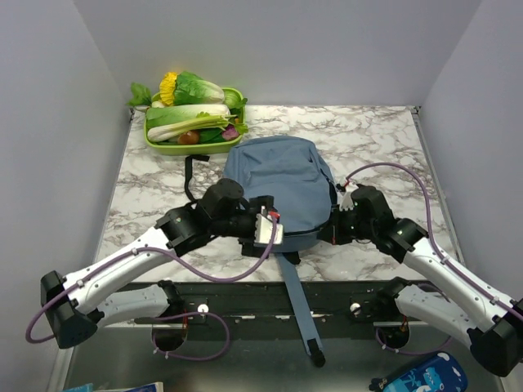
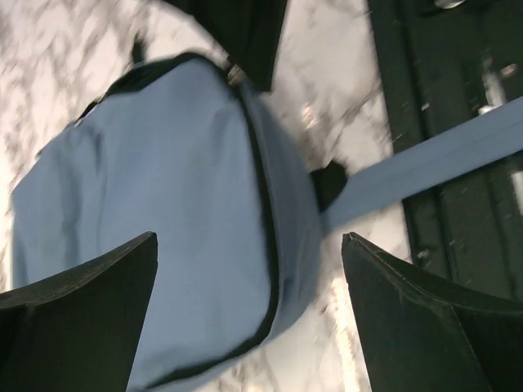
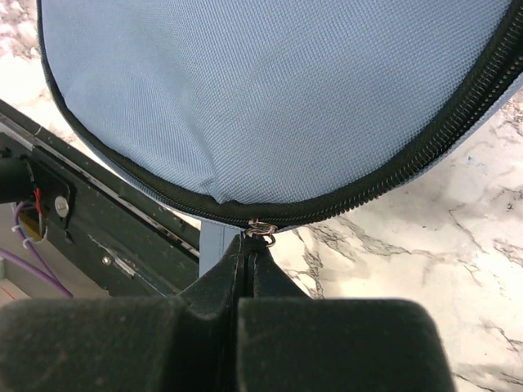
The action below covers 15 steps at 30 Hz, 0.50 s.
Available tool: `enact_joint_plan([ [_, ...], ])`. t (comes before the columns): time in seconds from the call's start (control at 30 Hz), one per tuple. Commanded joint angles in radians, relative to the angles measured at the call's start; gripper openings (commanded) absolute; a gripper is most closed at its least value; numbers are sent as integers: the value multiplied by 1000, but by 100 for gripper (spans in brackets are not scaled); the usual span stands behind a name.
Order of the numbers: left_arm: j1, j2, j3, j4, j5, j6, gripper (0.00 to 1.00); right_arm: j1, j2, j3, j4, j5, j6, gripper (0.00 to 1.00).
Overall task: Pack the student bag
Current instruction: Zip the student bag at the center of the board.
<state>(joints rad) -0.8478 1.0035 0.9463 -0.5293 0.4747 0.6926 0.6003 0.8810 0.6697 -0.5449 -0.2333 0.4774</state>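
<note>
The rounded dusty-blue fabric student bag (image 1: 278, 175) lies mid white marbled tabletop (image 1: 384, 139). At its near right edge my right pincer (image 3: 249, 245) pinches the small metal zipper pull (image 3: 261, 229). Over its near left side my left pincer (image 2: 249, 245) hangs spread wide.

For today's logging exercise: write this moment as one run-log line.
left gripper: open over student bag | right gripper: shut on zip pull | student bag: lying on table
</note>
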Motion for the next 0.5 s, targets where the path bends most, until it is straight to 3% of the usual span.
enact_joint_plan([
  [0.0,-140,114,-27,164,-28,-183,99,-4,-4,4,59,-49,-3,1],
  [0.23,-207,280,-81,471,-177,-281,99,-5,-48,-7,56,-54,10,1],
  [0.47,-237,403,-50,606,-320,-311,99,-5,-66,-32,83,-106,21,0],
])
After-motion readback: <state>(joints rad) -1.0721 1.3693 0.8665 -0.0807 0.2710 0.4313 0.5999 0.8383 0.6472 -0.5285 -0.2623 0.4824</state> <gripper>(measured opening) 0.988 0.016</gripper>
